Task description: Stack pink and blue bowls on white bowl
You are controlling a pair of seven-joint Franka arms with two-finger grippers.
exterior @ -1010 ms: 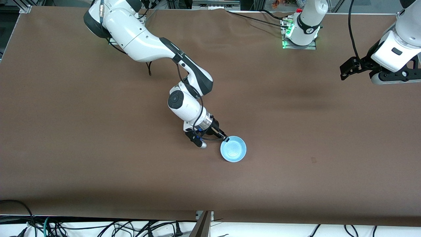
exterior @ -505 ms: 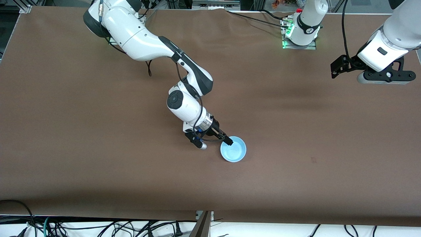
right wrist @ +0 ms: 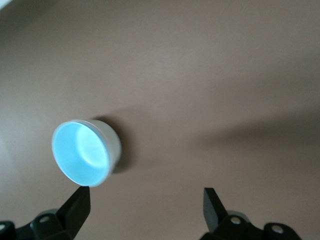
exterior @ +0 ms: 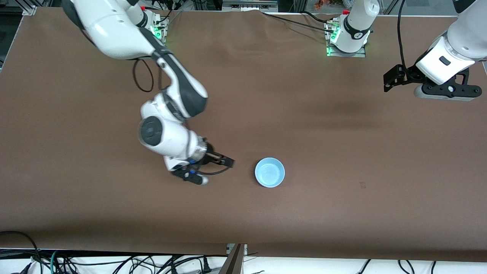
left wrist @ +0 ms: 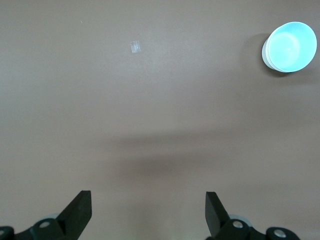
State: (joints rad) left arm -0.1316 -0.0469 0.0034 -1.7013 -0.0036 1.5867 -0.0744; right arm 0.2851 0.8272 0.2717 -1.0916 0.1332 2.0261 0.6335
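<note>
- My right gripper (exterior: pixel 228 163) hangs left of frame centre, fingers spread wide, holding nothing, well apart from the stack.
- Blue bowl (exterior: pixel 269 172) sits just right of centre, nested on a pale bowl (left wrist: pixel 267 54) whose rim barely shows.
- Bare brown table (exterior: pixel 361 152) surrounds it.
- My left gripper (exterior: pixel 392 78) waits upper right, fingers wide, empty.

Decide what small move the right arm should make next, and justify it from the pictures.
Probably pull clear and park. The blue bowl stands alone mid-table, a white wall around it suggesting it is nested. The right gripper, jaws open, is beside it; the left gripper waits.
</note>
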